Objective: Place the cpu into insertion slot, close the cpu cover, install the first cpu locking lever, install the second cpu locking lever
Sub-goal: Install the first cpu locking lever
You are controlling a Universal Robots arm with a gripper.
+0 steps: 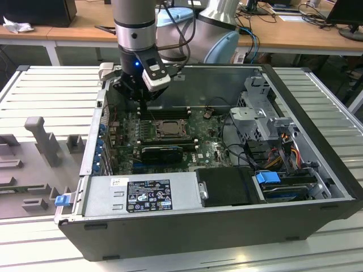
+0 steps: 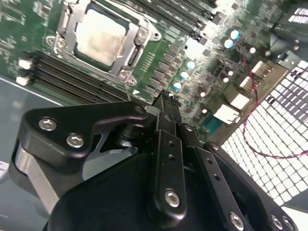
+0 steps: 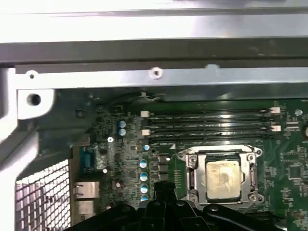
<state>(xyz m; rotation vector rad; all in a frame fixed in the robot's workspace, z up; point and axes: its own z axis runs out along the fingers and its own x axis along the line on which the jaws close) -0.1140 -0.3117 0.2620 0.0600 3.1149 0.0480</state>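
Two steps look done: the cpu [image 3: 224,179] sits in the insertion slot [image 1: 148,130] under the lowered cpu cover [image 3: 251,175], the clenched, empty pincer [image 2: 166,98] hovering beside; lever state unclear.

Straight down onto the insertion slot [image 1: 165,129] looks open, but it's boxed in: memory slots [image 1: 170,113] on the far side, long black card [image 1: 161,152] on the near side, cables [image 1: 231,148] and drive cage [image 1: 256,110] crowding the exterior view's right.

- In the exterior view, the hand [image 1: 140,101] hides the green board [image 1: 204,144] at eleven o'clock from the insertion slot [image 1: 168,129].
- The second wrist view's edge crops that slot.
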